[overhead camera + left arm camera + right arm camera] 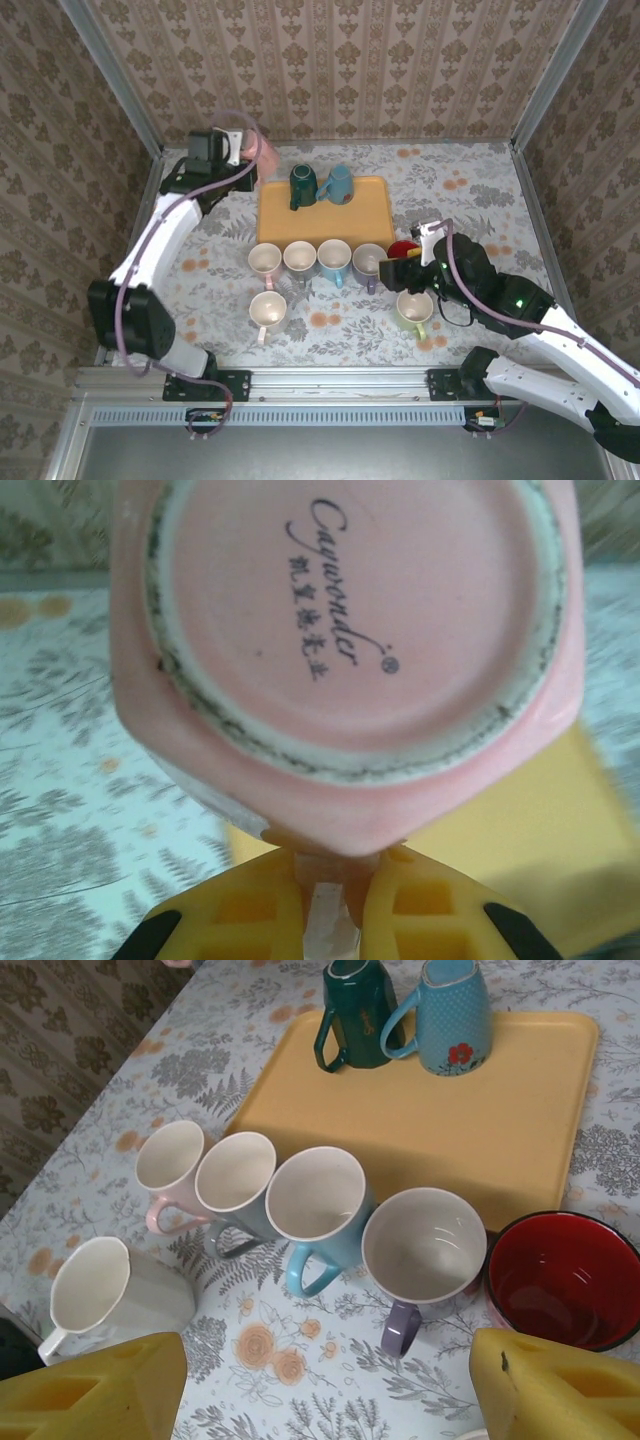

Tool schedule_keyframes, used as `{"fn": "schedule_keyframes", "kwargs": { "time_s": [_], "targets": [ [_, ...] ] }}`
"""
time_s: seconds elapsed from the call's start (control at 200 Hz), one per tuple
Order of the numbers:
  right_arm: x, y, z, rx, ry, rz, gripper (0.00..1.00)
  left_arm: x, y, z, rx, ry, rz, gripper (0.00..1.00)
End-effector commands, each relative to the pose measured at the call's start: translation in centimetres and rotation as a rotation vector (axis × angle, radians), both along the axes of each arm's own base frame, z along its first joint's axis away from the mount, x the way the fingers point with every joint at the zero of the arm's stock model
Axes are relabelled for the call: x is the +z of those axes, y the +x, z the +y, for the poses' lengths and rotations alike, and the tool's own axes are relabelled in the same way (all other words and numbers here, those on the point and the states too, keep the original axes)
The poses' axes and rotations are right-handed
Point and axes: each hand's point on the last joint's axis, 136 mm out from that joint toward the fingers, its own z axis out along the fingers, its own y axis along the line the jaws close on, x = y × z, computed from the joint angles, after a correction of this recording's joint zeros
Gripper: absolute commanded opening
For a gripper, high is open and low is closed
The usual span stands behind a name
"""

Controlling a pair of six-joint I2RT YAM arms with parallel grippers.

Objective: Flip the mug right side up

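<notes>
Holds pink mug [350, 650] aloft in narrow-pinched left gripper [322, 905] by the table's [470, 190] far left corner; right gripper [325, 1365] wide, empty. May slip from that thin pinch mid-turn, striking the tray's [370, 225] edge.

The pink mug [350, 650] is marked with dark lettering, the tray [430, 1120] is coloured yellow, the blue mug [452, 1015] is dotted and painted with a red flower, and the tablecloth [300, 1380] is printed with grey ferns and orange blossoms.

tray [330, 222] front: bare | tray back: green mug [303, 186], blue mug [339, 183] | near side: mug row [334, 258], gaps seemingly tight
</notes>
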Motion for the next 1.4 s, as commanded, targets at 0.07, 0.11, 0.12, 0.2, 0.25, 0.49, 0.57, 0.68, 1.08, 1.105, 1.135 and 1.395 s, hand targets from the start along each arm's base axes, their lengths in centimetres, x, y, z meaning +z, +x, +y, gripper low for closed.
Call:
{"fn": "schedule_keyframes", "kwargs": {
  "time_s": [0.07, 0.11, 0.12, 0.2, 0.25, 0.49, 0.57, 0.68, 1.08, 1.105, 1.135, 1.395],
  "targets": [
    [1.2, 0.6, 1.1, -0.025, 0.133, -0.001, 0.75, 7.6, -3.6, -3.4, -0.108, -0.453, -0.168, 0.0],
    [1.8, 0.9, 1.5, -0.028, 0.169, -0.008, 0.75, 8.3, -4.5, -4.1, -0.131, -0.548, -0.183, 0.0],
    [2.0, 1.0, 1.6, -0.028, 0.177, -0.009, 0.75, 8.6, -4.7, -4.3, -0.14, -0.574, -0.193, 0.0],
    [2.1, 1.5, 3.3, -0.004, 0.24, 0.017, 0.75, 9.1, -6.6, -6.2, -0.202, -0.771, -0.198, 0.0],
    [2.4, 1.8, 4.7, 0.022, 0.303, 0.036, 0.74, 8.8, -7.7, -7.3, -0.232, -0.87, -0.184, 0.0],
    [5.2, 3.7, 8.8, 0.099, 0.611, 0.07, 0.74, 11.3, -11.7, -10.0, -0.365, -1.127, -0.214, 0.0],
    [5.9, 4.6, 8.9, 0.089, 0.692, 0.073, 0.74, 12.5, -13.1, -10.8, -0.425, -1.145, -0.235, 0.0],
    [6.8, 5.7, 8.7, 0.08, 0.823, 0.082, 0.75, 13.3, -14.5, -10.9, -0.454, -1.176, -0.251, 0.0],
    [10.0, 7.2, 8.8, 0.15, 0.965, 0.02, 0.84, 14.2, -17.4, -11.6, -0.561, -1.265, -0.238, 0.0],
    [10.2, 7.2, 9.0, 0.161, 0.966, 0.018, 0.83, 14.3, -17.6, -11.8, -0.57, -1.262, -0.237, 0.0],
    [10.4, 7.3, 9.2, 0.169, 0.962, 0.018, 0.83, 14.3, -17.8, -11.9, -0.578, -1.257, -0.236, 0.0],
    [11.2, 8.1, 10.1, 0.199, 0.966, 0.015, 0.78, 14.1, -19.0, -12.8, -0.61, -1.227, -0.221, 0.0]
  ]
}}
